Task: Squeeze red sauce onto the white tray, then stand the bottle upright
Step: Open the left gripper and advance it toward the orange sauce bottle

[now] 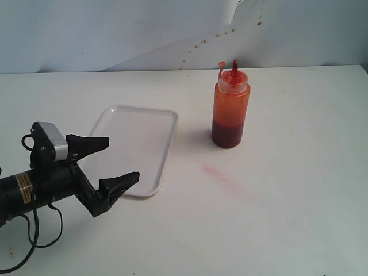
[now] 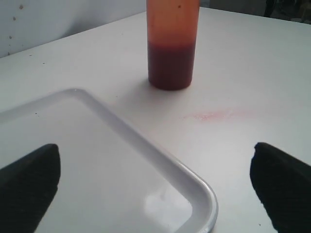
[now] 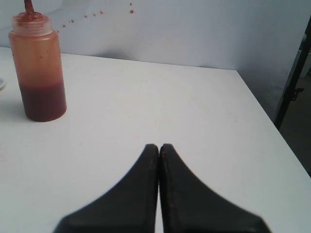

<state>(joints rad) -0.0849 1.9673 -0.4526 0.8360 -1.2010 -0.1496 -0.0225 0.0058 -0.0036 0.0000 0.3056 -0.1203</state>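
Note:
The bottle point(image 1: 230, 109) stands upright on the table right of the white tray point(image 1: 150, 115), its red nozzle up and the cap hanging beside it. Dark red sauce point(image 1: 226, 133) fills its lower third. No sauce blobs show on the tray point(image 2: 116, 126). My left gripper point(image 1: 122, 161) is open, hovering over the tray's near corner, nothing between its fingers point(image 2: 29, 179). The bottle point(image 2: 172, 43) stands beyond the tray in the left wrist view. My right gripper point(image 3: 159, 148) is shut and empty, out of the exterior view; the bottle point(image 3: 40, 68) stands well off from it.
A faint pale-red smear point(image 1: 217, 172) stains the table in front of the bottle. Small red spatters point(image 1: 201, 43) dot the backdrop wall. The table's edge point(image 3: 262, 111) drops off in the right wrist view, with a dark stand point(image 3: 296, 73) beyond it.

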